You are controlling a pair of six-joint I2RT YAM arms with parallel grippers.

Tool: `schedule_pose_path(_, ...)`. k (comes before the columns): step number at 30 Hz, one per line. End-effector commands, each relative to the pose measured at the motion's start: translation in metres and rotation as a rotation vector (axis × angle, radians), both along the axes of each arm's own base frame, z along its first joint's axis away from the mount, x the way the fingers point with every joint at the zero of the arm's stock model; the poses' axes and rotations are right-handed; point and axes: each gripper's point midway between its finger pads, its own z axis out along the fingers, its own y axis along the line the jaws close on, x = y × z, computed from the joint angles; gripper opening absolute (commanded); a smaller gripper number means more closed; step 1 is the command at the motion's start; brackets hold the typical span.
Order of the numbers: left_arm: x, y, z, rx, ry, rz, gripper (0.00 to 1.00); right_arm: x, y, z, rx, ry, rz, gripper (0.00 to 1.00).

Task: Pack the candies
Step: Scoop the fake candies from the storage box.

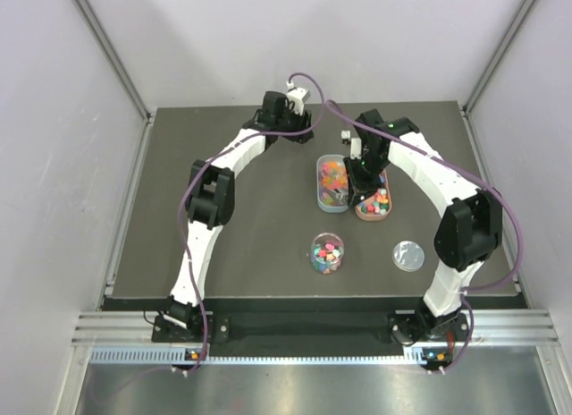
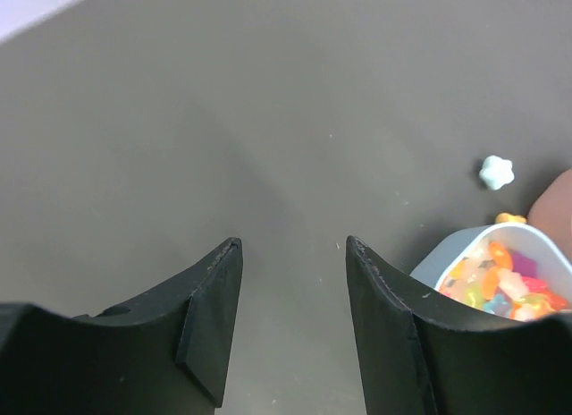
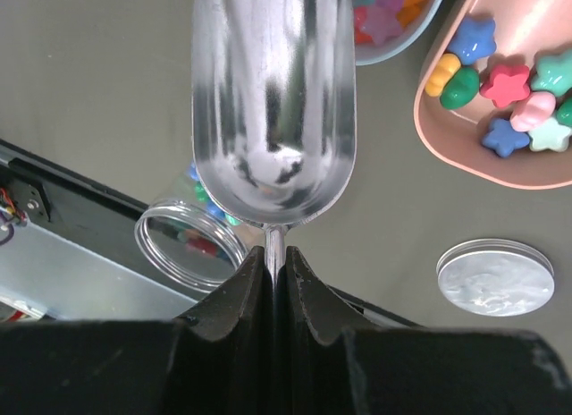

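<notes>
The candies lie in three places: a blue tray (image 1: 332, 184), a pink tray (image 1: 374, 205) and a clear round cup (image 1: 328, 253) nearer the front. My right gripper (image 3: 276, 251) is shut on the thin handle of a metal scoop (image 3: 273, 102). The scoop hangs over the table beside the pink tray (image 3: 465, 156), and I see no candy in its bowl. The cup (image 3: 189, 245) shows below the scoop on its left. My left gripper (image 2: 293, 243) is open over bare table at the back, with the blue tray (image 2: 447, 258) to its right.
The cup's round clear lid (image 1: 408, 254) lies flat at the front right of the mat. One pale loose candy (image 2: 496, 172) and an orange one (image 2: 509, 218) lie on the table behind the blue tray. White walls enclose the table on three sides.
</notes>
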Motion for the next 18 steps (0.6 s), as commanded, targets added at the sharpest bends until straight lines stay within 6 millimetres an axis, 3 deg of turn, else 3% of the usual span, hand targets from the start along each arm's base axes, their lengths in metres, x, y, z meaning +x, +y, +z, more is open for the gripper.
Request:
schedule_pose_path(1, 0.013, -0.014, 0.026, -0.04, -0.103, -0.008, 0.55, 0.002, 0.003, -0.001, -0.008, 0.01, -0.027, 0.0)
schedule_pose_path(7, 0.014, -0.022, 0.022, -0.055, -0.103, -0.009, 0.55, 0.001, 0.002, -0.015, -0.034, 0.051, -0.036, 0.0)
schedule_pose_path(18, 0.01, -0.055, 0.02, -0.127, -0.123, -0.058, 0.57, 0.003, 0.0, -0.042, -0.095, 0.109, -0.052, 0.0)
